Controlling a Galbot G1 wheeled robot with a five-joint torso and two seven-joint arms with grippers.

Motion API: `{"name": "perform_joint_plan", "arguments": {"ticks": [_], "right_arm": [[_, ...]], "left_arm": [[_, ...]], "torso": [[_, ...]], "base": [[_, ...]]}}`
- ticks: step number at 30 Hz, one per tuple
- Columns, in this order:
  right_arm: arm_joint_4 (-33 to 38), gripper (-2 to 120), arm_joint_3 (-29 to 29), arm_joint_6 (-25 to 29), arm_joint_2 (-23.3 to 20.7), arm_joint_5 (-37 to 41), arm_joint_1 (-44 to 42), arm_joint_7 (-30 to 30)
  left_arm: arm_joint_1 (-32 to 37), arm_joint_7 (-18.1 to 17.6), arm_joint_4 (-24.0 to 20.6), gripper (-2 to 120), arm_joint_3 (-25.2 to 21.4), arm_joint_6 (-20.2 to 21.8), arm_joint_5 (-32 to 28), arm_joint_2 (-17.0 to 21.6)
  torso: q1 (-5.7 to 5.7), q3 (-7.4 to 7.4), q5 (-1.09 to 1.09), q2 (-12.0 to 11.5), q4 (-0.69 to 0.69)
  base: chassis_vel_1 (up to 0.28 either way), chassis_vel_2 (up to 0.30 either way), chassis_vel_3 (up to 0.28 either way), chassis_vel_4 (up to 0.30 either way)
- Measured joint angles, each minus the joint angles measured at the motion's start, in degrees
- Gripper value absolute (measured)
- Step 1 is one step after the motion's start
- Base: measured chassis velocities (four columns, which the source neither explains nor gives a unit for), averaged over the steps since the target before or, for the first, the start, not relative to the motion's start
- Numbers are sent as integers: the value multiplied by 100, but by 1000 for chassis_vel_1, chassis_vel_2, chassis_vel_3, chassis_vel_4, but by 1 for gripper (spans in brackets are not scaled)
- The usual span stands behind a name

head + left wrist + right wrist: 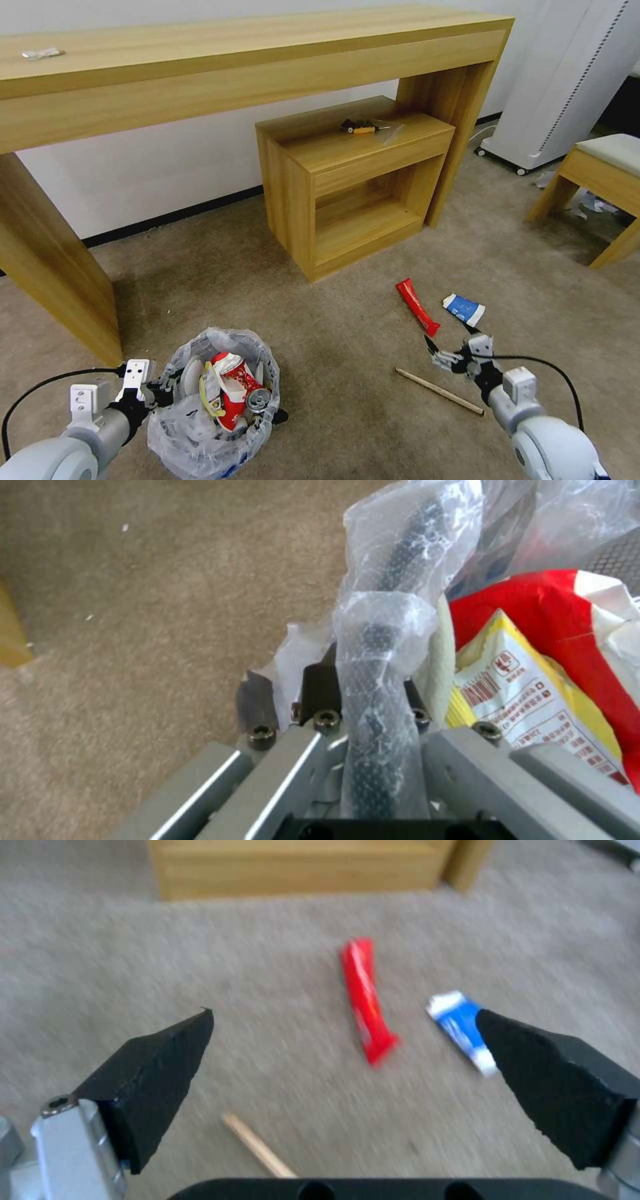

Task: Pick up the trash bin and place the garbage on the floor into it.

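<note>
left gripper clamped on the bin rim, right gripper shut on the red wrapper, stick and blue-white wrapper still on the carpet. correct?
One thing is off: the right gripper is open and empty, its fingers spread above the carpet, as the right wrist view shows. The red wrapper lies on the carpet with the stick and blue-white wrapper. The left gripper does clamp the bin rim.

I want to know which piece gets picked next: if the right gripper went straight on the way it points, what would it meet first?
Probably the red wrapper: it lies between the open fingers of the right gripper, ahead on the floor. The blue-white wrapper sits off to one side. Depth is uncertain.
</note>
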Motion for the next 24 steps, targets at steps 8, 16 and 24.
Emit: {"name": "perform_joint_plan", "arguments": {"ticks": [8, 16, 24], "right_arm": [[-403, 100, 169, 290, 65, -81, -173, -145], [-633, 100, 286, 365, 282, -102, -568, -24], [-1172, 100, 428, 350, 345, -152, -639, 521]], "left_arm": [[-16, -4, 7, 0, 52, 0, 31, -3], [-15, -11, 4, 0, 53, 0, 34, 7], [1, -16, 7, 0, 45, 0, 34, -24]], "torso": [[0, 0, 0, 0, 1], [1, 0, 0, 0, 0], [0, 0, 0, 0, -2]], "base": [[-82, -75, -68, -59], [-121, -113, -103, -109], [-107, -107, -117, -109]]}}
